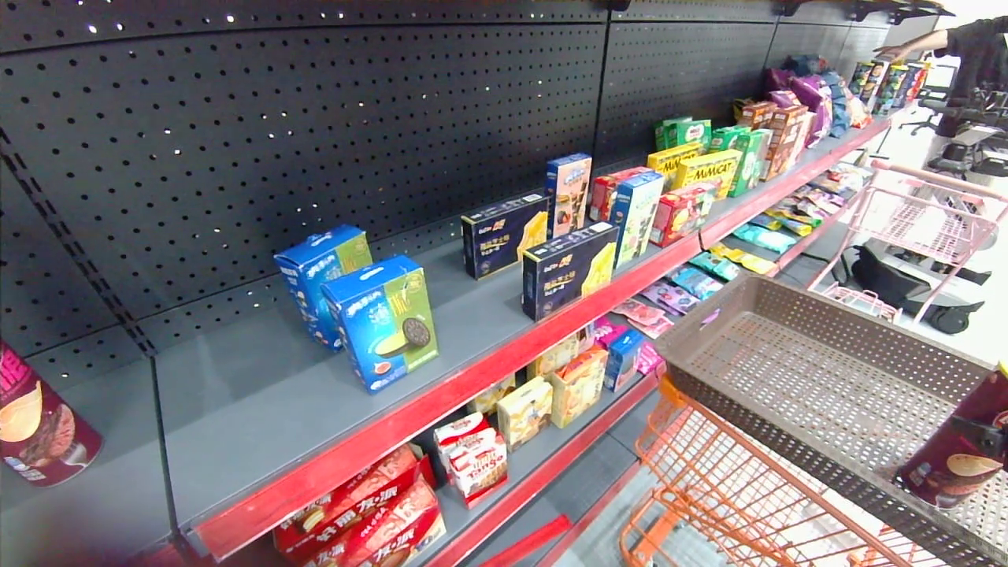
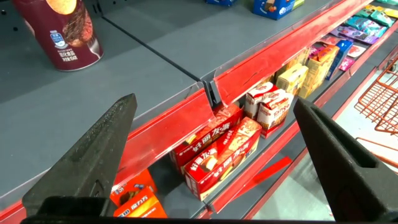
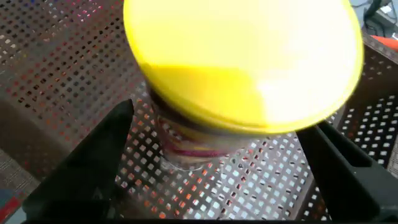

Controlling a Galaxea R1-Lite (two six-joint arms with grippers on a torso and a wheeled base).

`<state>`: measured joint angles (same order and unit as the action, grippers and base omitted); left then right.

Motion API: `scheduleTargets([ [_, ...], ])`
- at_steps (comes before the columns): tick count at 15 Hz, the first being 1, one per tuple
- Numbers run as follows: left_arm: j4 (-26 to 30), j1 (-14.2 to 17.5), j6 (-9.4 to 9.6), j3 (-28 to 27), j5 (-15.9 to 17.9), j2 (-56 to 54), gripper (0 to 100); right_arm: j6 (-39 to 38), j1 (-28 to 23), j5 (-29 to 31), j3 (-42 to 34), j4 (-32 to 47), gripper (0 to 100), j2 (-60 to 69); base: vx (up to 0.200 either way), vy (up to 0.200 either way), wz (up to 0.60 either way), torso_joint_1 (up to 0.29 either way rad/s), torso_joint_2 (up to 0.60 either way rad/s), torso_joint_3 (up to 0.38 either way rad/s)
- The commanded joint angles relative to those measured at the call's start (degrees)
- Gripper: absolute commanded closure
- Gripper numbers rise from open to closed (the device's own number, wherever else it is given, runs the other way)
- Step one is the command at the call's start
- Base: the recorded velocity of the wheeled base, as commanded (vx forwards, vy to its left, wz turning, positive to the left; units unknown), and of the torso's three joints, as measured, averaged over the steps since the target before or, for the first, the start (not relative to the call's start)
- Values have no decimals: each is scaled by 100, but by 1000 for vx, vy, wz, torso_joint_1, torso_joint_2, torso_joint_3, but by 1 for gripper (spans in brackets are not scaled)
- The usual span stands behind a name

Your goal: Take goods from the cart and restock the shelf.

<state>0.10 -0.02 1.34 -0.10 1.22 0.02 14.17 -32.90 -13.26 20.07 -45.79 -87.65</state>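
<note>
Yellow lid (image 3: pixel 242 62) blurred, shelf can (image 1: pixel 39 429) edge-cropped

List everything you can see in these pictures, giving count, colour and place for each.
chip cans: two, maroon; one at the left end of the upper shelf, one, yellow-lidded, in the tray
cookie boxes: two, blue and green, upper shelf
dark boxes: two, navy, further along that shelf
red boxes: several, red, below the upper shelf
tray: one, brown, perforated, on the orange cart
orange cart: one, orange, beside the shelving
pink cart: one, pink, further down the aisle
left hand: open, over the shelf's red edge
right hand: open, fingers either side of the tray's can
</note>
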Motion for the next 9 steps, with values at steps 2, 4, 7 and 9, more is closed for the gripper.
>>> scheduleTargets([
  [2, -1, 2, -2, 1, 1, -2, 0, 7, -6, -27, 59, -290, 0, -551, 0, 0, 0, 0, 0, 0],
  [4, -1, -6, -2, 1, 1, -2, 0, 25, 29, -36, 182, -405, 0, -841, 0, 0, 0, 0, 0, 0],
  [7, -1, -6, -2, 1, 1, -2, 0, 332, 29, -537, 490, -484, 0, -1272, 0, 0, 0, 0, 0, 0],
  [9, -1, 2, -2, 1, 1, -2, 0, 526, 21, -739, 657, -572, 100, -1474, 0, 0, 0, 0, 0, 0],
])
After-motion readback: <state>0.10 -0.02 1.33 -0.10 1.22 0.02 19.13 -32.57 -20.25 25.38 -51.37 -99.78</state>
